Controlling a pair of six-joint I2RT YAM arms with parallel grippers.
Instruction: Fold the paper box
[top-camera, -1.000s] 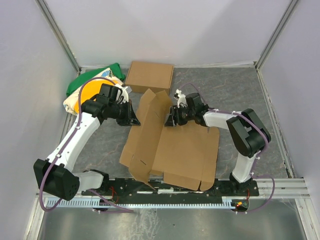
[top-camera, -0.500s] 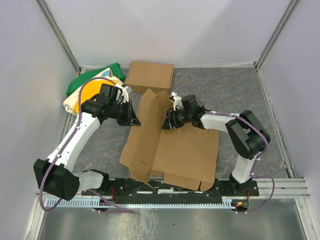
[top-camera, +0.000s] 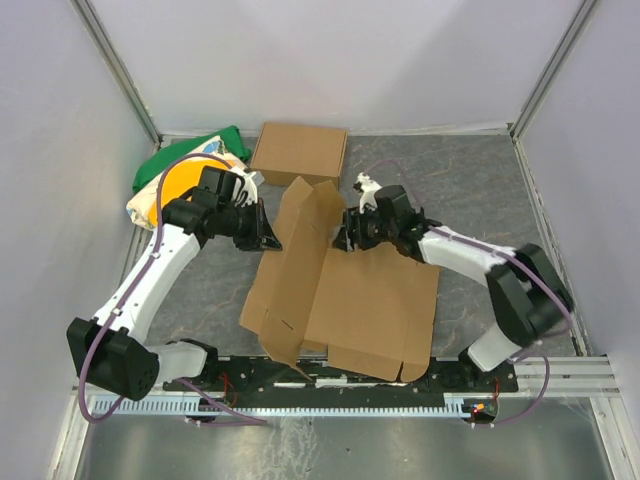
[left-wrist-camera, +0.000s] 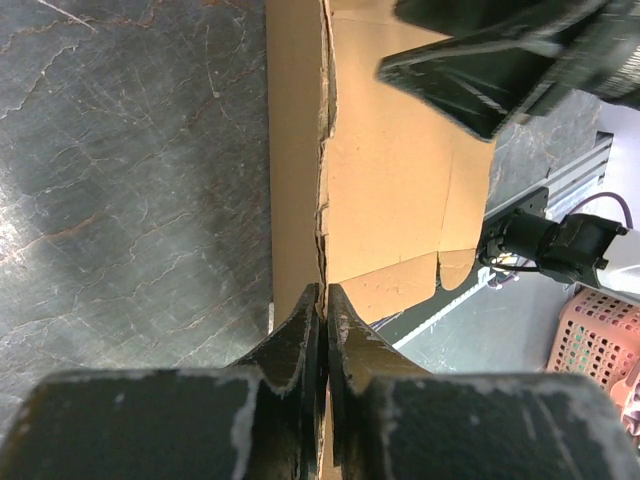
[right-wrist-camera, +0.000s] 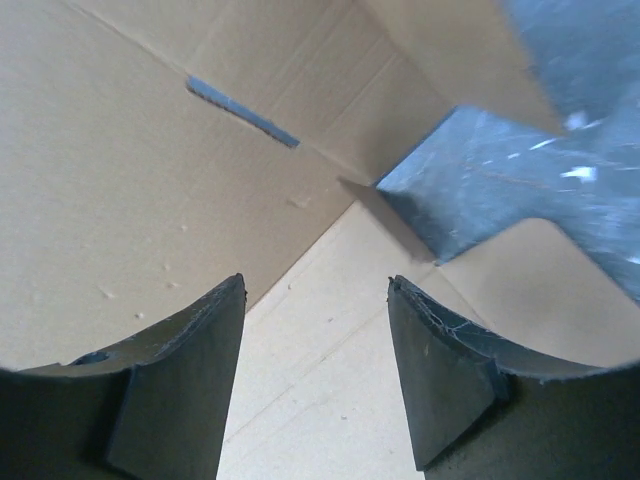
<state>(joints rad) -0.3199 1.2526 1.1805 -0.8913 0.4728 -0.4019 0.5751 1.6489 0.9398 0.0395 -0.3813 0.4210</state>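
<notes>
Right hand (top-camera: 345, 240) drew back, open beside the paper box (top-camera: 370, 300) flap.

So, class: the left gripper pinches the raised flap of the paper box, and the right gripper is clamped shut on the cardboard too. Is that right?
Not quite. The left gripper does pinch the raised flap of the paper box, but the right gripper is open: the right wrist view shows its fingers spread apart, with nothing clamped between them.
</notes>
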